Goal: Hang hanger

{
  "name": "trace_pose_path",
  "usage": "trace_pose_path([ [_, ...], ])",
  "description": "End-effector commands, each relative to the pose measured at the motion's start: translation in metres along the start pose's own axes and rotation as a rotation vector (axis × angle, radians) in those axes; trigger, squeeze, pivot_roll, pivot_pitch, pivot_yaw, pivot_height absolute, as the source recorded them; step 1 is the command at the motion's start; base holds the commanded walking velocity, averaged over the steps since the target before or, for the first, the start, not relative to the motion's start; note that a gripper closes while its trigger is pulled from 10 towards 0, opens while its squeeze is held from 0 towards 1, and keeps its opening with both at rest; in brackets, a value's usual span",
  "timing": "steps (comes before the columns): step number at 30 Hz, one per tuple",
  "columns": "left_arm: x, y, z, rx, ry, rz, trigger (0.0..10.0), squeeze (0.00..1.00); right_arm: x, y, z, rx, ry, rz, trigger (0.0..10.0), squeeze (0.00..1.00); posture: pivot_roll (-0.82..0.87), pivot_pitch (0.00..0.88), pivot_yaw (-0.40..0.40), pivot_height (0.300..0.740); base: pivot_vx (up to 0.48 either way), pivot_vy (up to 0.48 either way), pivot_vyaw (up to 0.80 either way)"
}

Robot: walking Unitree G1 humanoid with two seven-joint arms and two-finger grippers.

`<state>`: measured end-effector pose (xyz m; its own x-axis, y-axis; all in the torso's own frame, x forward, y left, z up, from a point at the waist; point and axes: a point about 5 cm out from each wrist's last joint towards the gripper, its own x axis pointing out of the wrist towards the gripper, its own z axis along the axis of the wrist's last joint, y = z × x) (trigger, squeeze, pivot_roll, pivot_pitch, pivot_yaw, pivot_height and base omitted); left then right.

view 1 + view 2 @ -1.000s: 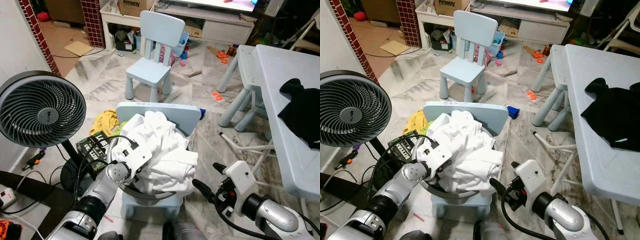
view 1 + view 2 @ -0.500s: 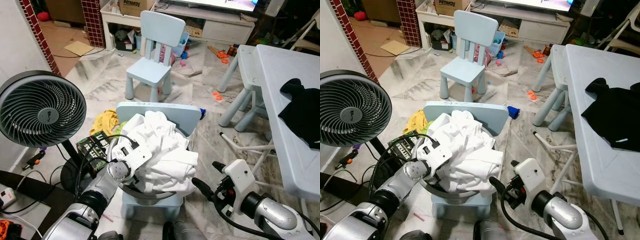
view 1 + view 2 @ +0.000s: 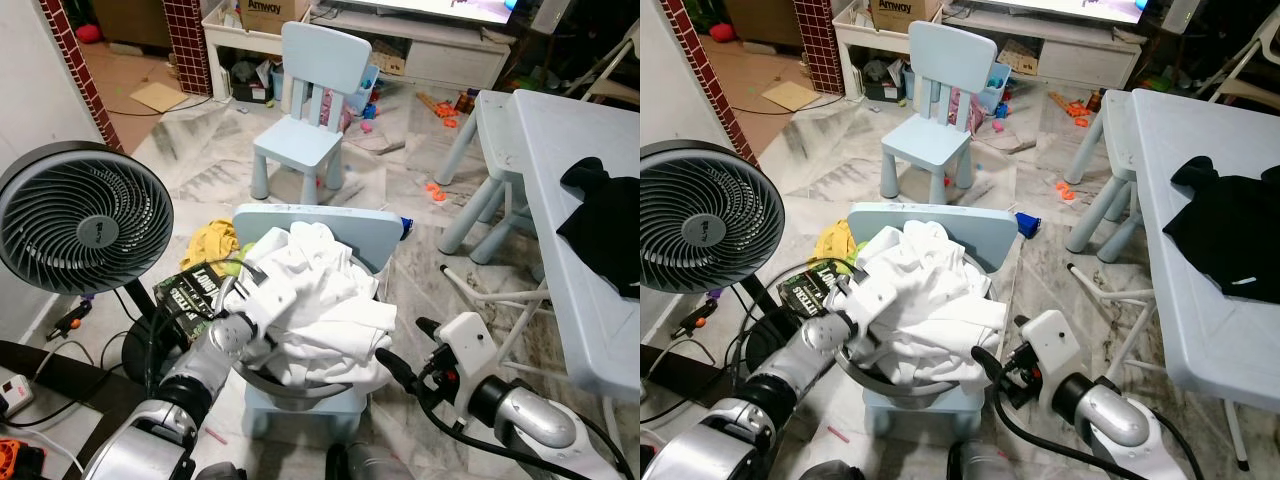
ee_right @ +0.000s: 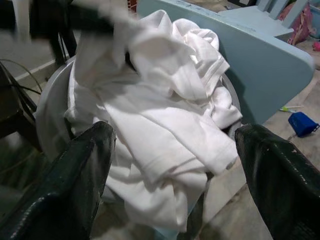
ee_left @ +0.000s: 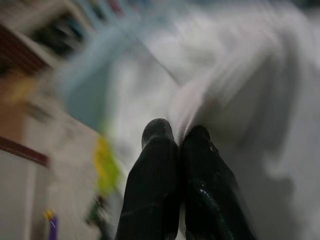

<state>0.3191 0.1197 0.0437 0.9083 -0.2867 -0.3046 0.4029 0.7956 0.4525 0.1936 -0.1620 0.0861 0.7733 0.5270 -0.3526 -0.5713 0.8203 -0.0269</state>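
Observation:
A heap of white clothes (image 3: 325,300) fills a metal basin (image 3: 300,383) that rests on a low light-blue chair (image 3: 320,222). My left gripper (image 5: 179,134) is at the left side of the heap, shut, with an edge of white cloth pinched between its black fingers (image 5: 155,165). A fold of that cloth hangs from the left fingertips. My right gripper (image 3: 405,343) is just right of the basin, low by the heap's edge, open wide with nothing between its fingers (image 4: 85,170).
A standing fan (image 3: 85,230) is close on the left, with cables and a black box (image 3: 190,290) by its foot. A second blue chair (image 3: 305,110) stands further ahead. A pale table (image 3: 560,170) with a black garment (image 3: 605,220) runs along the right. Yellow cloth (image 3: 210,243) lies on the floor.
My left gripper has risen, lifting the pinched white cloth. The right gripper has edged left toward the basin.

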Motion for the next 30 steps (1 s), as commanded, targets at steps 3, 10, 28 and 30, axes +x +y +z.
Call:
trace_pose_path([
  [3, -0.002, 0.012, 0.032, -0.105, -0.215, 0.122, 0.0, 0.0, 0.011, -0.004, 0.003, -0.01, -0.039, -0.045, 10.0, 0.0, -0.12, 0.0, -0.04, 0.74, 0.0, 0.0, 0.0],
  [10, -0.02, 0.006, 0.06, -0.177, -0.391, 0.165, 0.0, 0.0, 0.035, -0.009, 0.013, -0.014, -0.122, -0.1, 10.0, 0.0, -0.04, 0.0, -0.029, 0.74, 0.0, 0.0, 0.0],
  [28, -0.057, -0.017, 0.029, -0.361, -0.255, 0.063, 6.5, 0.0, 0.039, -0.045, 0.02, 0.115, -0.264, -0.461, 10.0, 0.0, 0.0, 0.0, 0.006, 0.74, 0.0, 0.0, 0.0],
  [30, -0.055, -0.018, 0.033, -0.364, -0.26, 0.066, 10.0, 0.0, 0.038, -0.049, 0.019, 0.14, -0.273, -0.5, 10.0, 0.0, -0.01, 0.0, 0.006, 0.74, 0.0, 0.0, 0.0],
])
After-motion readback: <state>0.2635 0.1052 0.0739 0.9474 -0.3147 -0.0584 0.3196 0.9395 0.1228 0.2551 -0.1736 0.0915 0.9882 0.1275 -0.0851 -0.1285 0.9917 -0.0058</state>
